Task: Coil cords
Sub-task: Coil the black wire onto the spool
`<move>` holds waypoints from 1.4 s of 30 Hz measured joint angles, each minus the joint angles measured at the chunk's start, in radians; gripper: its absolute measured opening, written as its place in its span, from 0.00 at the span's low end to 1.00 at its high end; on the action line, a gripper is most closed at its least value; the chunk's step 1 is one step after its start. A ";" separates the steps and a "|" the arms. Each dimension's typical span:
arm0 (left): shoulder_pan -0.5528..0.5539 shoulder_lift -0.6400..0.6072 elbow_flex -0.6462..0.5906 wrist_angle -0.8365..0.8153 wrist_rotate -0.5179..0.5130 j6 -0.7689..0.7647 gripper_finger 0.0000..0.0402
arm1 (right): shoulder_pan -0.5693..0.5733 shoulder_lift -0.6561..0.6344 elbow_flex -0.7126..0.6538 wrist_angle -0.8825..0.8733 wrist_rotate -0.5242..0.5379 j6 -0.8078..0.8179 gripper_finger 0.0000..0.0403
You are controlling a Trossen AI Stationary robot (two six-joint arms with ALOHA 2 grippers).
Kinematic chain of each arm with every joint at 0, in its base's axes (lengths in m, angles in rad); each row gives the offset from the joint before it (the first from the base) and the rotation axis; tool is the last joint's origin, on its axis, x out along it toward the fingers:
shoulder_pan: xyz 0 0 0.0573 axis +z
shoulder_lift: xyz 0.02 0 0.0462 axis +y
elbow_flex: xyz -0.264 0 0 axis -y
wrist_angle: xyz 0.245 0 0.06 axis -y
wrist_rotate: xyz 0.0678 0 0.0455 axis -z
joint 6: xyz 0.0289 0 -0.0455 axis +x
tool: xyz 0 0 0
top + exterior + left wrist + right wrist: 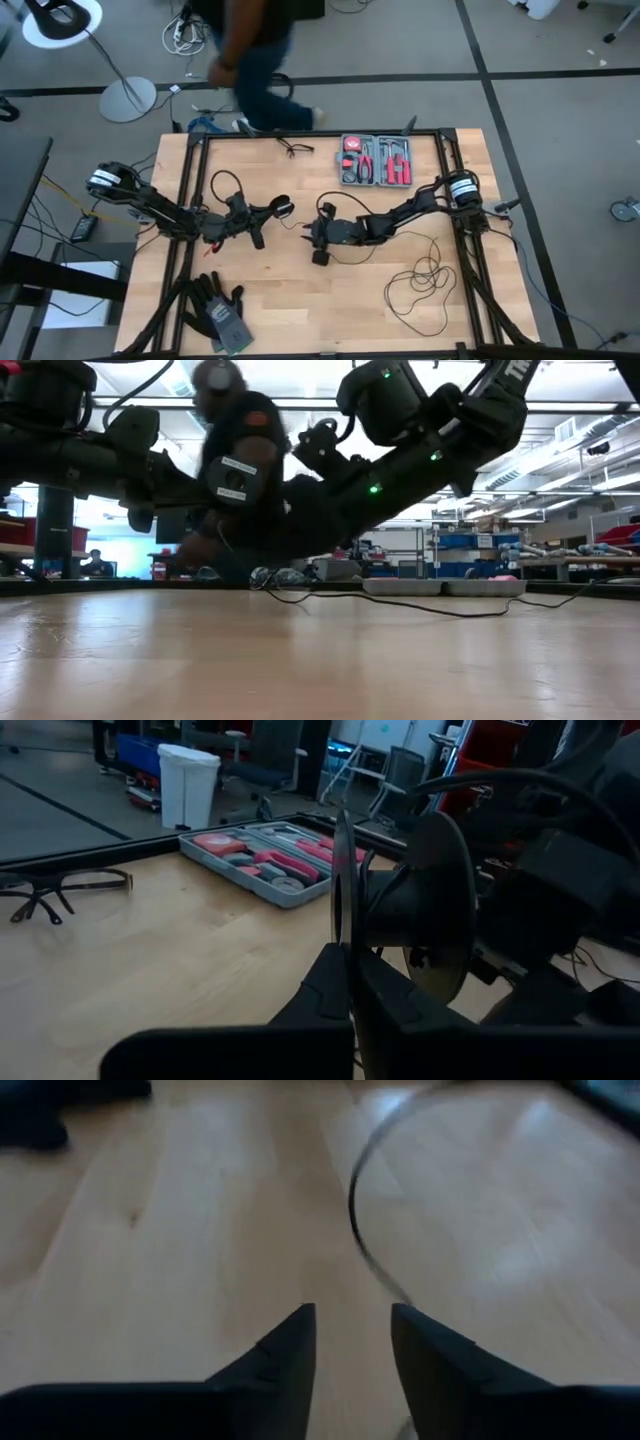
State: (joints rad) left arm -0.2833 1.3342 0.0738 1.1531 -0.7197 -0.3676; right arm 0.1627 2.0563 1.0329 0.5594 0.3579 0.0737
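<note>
The cord is a very thin black cable lying in loose loops [420, 285] on the table's near right, also seen in the low view [400, 605]. It ends in a small round black puck with a pale centre [285, 207]. In the left wrist view the puck shows as a spool with two discs [440, 910]. My left gripper [268, 213] is at mid-table, shut on the puck. My right gripper [310, 235] faces it from the right, low over the table and open. A curve of cable [362, 1210] lies just ahead of its fingers [290, 1345]. My left gripper pinches the rim of the puck's thin near disc [340, 935] between its two fingers [330, 995]. The fingers come level from the table's left. The puck stands on edge, lifted clear of the table, and the cable hangs down from its underside to the table.
An open tool case with red-handled tools [375, 160] and black glasses [295, 148] lie at the far edge. Dark gloves [220, 310] lie near the front left. A person [250, 60] stands beyond the far edge. Bare wood lies at the table's near middle.
</note>
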 joint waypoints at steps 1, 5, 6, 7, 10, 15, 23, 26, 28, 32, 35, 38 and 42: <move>0.000 0.000 0.000 -0.002 0.002 -0.001 0.00 | 0.000 0.006 -0.002 0.007 -0.003 -0.009 0.36; 0.000 0.000 0.000 -0.003 0.015 -0.002 0.00 | -0.003 0.040 -0.002 0.045 -0.007 -0.017 0.39; 0.000 0.000 0.000 -0.003 0.018 -0.002 0.00 | -0.003 0.040 -0.002 0.047 -0.007 -0.016 0.40; 0.000 0.000 0.000 -0.003 0.018 -0.002 0.00 | -0.002 0.039 -0.002 0.056 -0.007 -0.016 0.39; 0.000 0.000 0.000 -0.001 0.019 -0.003 0.00 | -0.002 0.034 -0.001 0.055 -0.007 -0.017 0.39; 0.000 0.000 0.000 -0.003 0.018 -0.003 0.00 | -0.002 0.030 -0.001 0.067 -0.007 -0.031 0.38; 0.000 0.000 0.000 0.012 0.018 -0.010 0.00 | -0.004 0.034 -0.001 0.071 -0.007 -0.104 0.38; 0.000 0.000 0.000 0.032 0.018 -0.010 0.00 | -0.007 0.036 -0.001 0.061 0.001 -0.131 0.38; 0.000 0.000 0.000 0.035 0.018 -0.011 0.00 | -0.012 0.036 -0.001 0.065 0.013 -0.145 0.37; 0.000 0.000 0.000 0.065 0.018 -0.012 0.00 | -0.031 0.036 -0.001 0.070 0.013 -0.203 0.37; 0.000 0.000 0.000 0.111 0.018 -0.013 0.00 | -0.047 0.037 -0.001 0.062 0.013 -0.208 0.37; 0.000 0.000 0.000 0.148 0.018 -0.005 0.00 | -0.055 0.037 -0.001 0.067 0.012 -0.207 0.37; 0.002 0.000 0.000 0.163 0.016 -0.005 0.00 | -0.061 0.037 -0.001 0.072 0.003 -0.199 0.37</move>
State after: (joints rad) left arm -0.2810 1.3346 0.0742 1.3159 -0.7041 -0.3728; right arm 0.1020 2.0933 1.0317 0.6316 0.3613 -0.1253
